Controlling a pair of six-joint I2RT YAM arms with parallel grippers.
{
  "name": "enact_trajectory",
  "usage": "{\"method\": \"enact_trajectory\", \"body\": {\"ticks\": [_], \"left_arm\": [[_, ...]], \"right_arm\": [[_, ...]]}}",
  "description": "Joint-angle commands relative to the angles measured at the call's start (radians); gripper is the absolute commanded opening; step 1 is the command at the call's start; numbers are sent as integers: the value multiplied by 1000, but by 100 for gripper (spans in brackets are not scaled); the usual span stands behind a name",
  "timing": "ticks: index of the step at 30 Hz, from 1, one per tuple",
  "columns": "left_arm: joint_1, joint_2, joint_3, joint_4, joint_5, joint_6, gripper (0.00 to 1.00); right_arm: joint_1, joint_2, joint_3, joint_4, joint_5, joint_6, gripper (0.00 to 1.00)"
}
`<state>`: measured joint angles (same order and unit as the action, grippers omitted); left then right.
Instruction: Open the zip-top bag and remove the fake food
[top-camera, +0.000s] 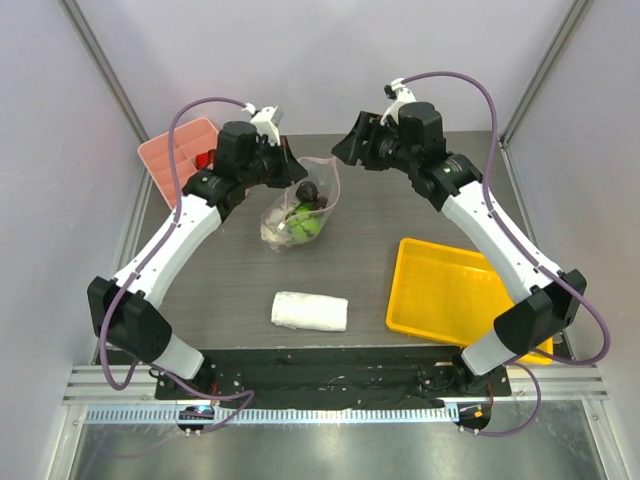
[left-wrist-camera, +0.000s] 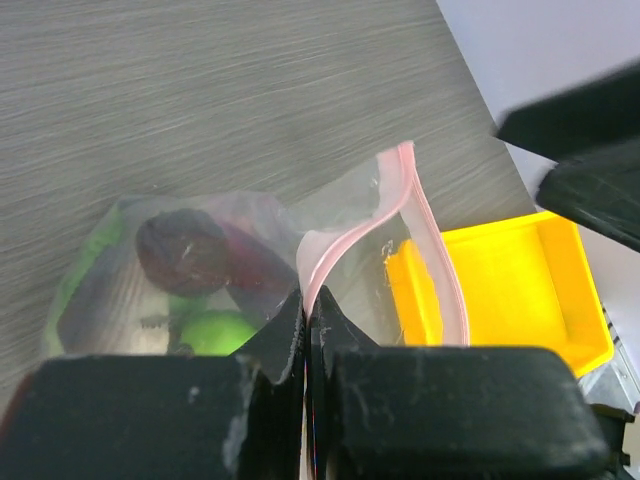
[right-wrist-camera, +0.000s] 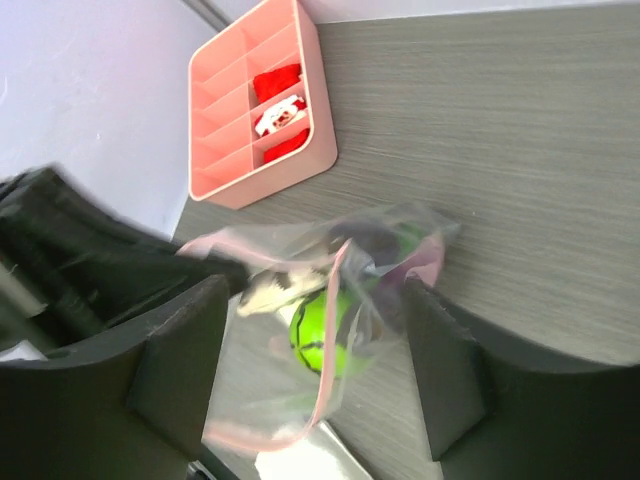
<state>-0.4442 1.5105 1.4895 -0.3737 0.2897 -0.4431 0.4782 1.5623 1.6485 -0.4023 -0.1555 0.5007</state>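
Our left gripper (left-wrist-camera: 305, 325) is clamped on the left lip of the zip-top bag (top-camera: 298, 218), which stands at the far middle of the table (top-camera: 380, 215) with the fake food (top-camera: 304, 212) inside. The free lip faces right, toward our right gripper (top-camera: 345, 150). Its jaws stand apart just beside that lip, so we judge the right arm nearer.

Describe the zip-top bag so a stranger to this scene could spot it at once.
On the dark table, look at the far side, between the pink divided box and the yellow tray. There the left tool pinches the zip-top bag. Unlike the opaque white towel nearby, it is clear crinkly plastic with a pink zip strip, toy produce showing through.
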Motion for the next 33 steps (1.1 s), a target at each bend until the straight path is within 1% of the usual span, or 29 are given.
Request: {"method": "enact_trajectory", "body": {"ticks": [1, 3, 4, 5, 9, 12, 13, 15, 18, 20, 24, 25, 27, 28, 30, 33], "left_arm": [[-19, 16, 38, 70, -26, -34, 0], [-27, 19, 19, 122, -15, -63, 0], [-31, 20, 5, 134, -15, -71, 0], [-39, 23, 3, 143, -15, -75, 0], [-85, 36, 8, 173, -21, -86, 0], [-105, 40, 6, 186, -27, -88, 0], [-114, 40, 5, 194, -29, -91, 0], [-120, 42, -5, 202, -30, -92, 0], [-131, 39, -24, 231, -34, -108, 0], [-145, 39, -31, 245, -53, -109, 0], [-152, 39, -52, 277, -64, -118, 0], [-152, 40, -61, 283, -63, -121, 0], [-152, 45, -70, 300, -57, -127, 0], [-152, 48, -75, 303, -54, -129, 0], [-154, 51, -77, 308, -46, -132, 0], [-157, 53, -81, 309, -43, -132, 0]], "right_arm": [[26, -45, -15, -38, -13, 8, 42], [46, -68, -79, 6, -18, 33, 36], [66, -71, -93, 8, -16, 39, 29], [75, -73, -113, 7, -12, 42, 27], [111, -74, -182, 37, -36, 42, 23], [122, -76, -234, 63, -16, 42, 22], [122, -74, -242, 62, 14, 41, 20], [123, -68, -263, 39, 51, 23, 20], [122, -62, -308, 14, 132, 7, 24], [122, -74, -352, 13, 196, -2, 30], [126, -85, -391, -15, 229, -56, 38], [125, -88, -410, -12, 229, -69, 43], [126, -82, -426, -6, 234, -79, 48], [126, -79, -441, -3, 234, -82, 53], [126, -64, -452, 8, 234, -94, 57], [131, -51, -472, 28, 270, -116, 69]]}}
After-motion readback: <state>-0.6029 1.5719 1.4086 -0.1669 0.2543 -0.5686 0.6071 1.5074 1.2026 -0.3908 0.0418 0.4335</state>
